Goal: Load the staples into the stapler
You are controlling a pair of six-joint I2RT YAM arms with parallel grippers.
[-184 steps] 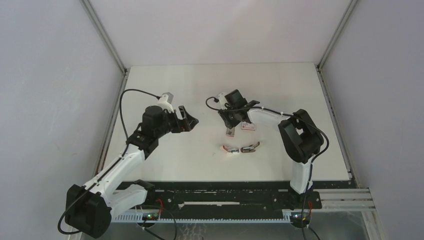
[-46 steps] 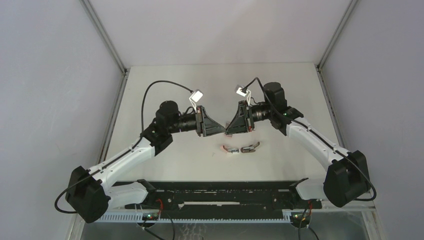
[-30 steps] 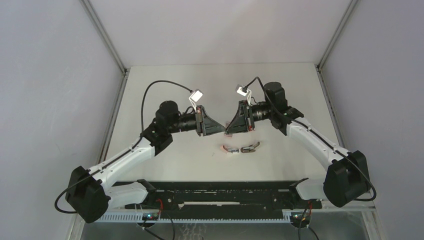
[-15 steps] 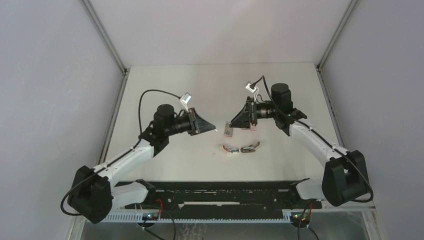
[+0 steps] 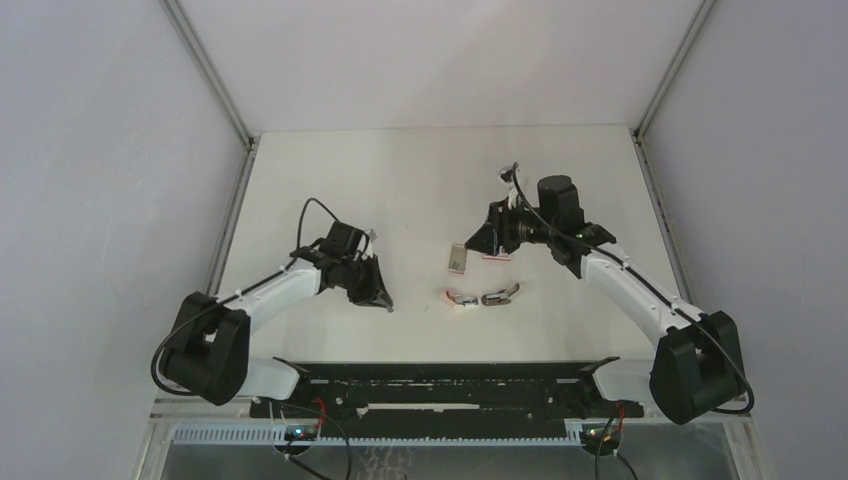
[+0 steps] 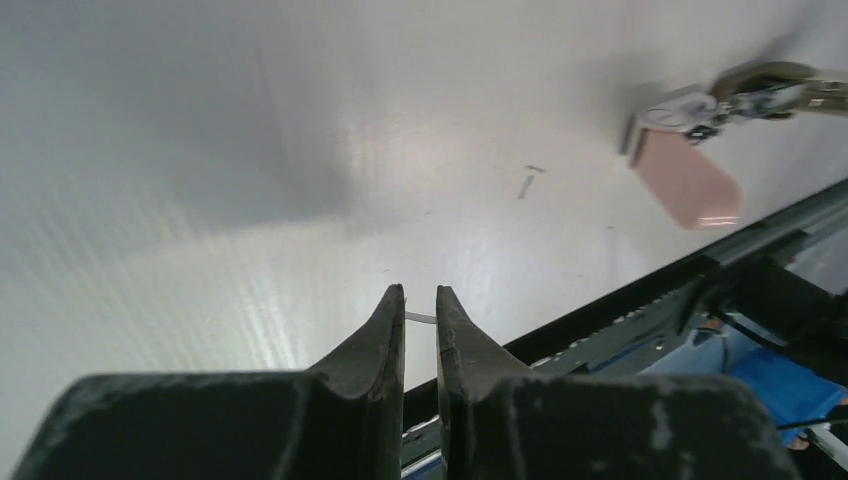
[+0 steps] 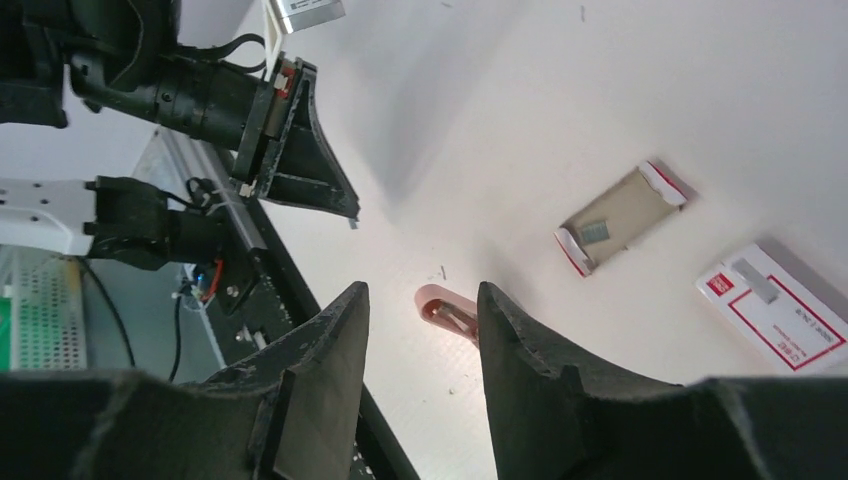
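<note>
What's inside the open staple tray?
A short strip of staples lies near one end of the tray; the remaining floor shows bare. Nothing covers it in the right wrist view.

Staples (image 6: 421, 318) in left pincer (image 6: 420, 295) — barely discernible.

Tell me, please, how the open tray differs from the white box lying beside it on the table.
The tray is open, pinkish-grey inside with red-and-white ends; the box shows a flat white face with a red printed frame. One staple strip lies inside the tray; a second strip lies on top of the box. Both lie flat on the table, close together but not touching.
</note>
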